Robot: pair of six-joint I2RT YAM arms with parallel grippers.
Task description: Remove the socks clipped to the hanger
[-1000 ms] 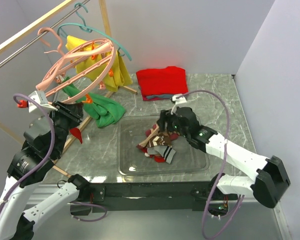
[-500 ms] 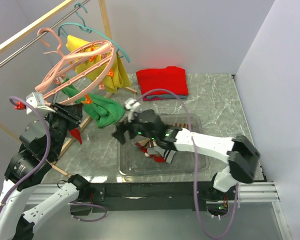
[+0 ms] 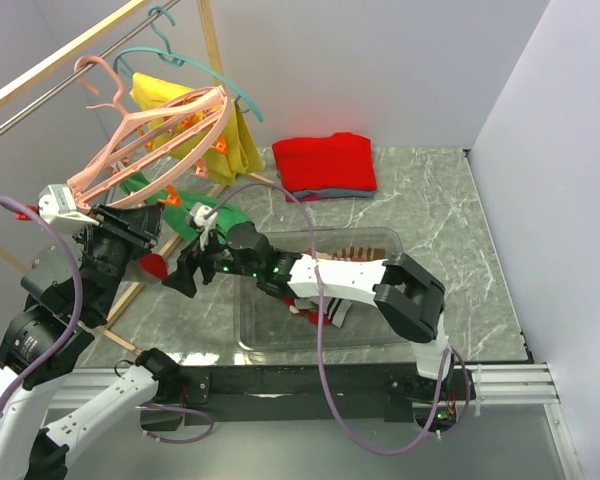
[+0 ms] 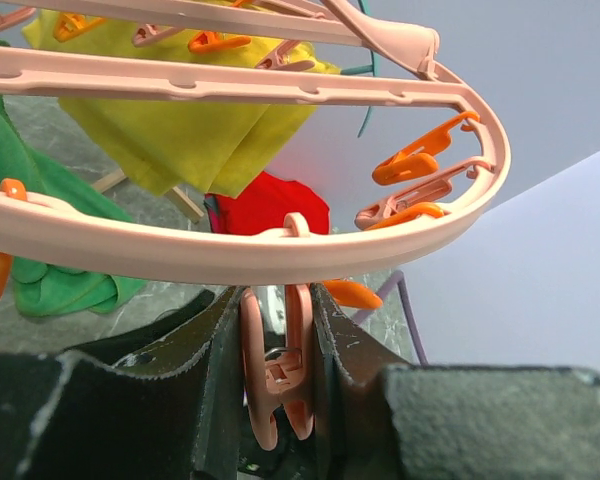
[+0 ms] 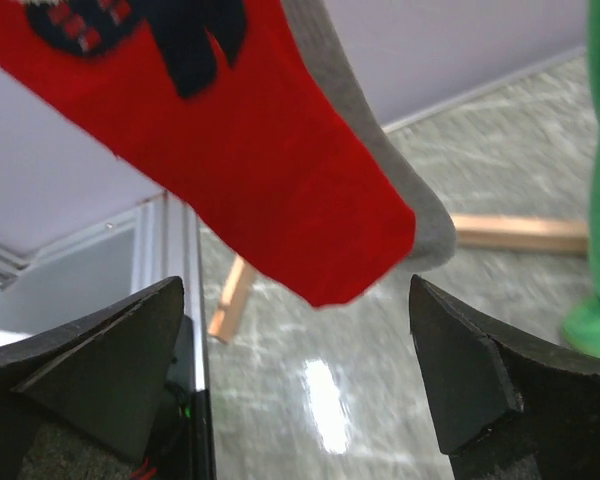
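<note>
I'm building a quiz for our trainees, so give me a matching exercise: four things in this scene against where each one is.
1 red sock
2 folded red garment
3 loose socks
4 pink clip

a in the clear bin
b clamped in the left tool
c table's far end
d hanging before the open right tool

Pairs: 1-d, 2-c, 3-a, 4-b

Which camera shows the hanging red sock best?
The right wrist camera: the red sock fills the upper picture, dangling in front of the open right gripper. The top camera shows just a small red tip beside the left gripper. In the left wrist camera I can't pick it out.
</note>
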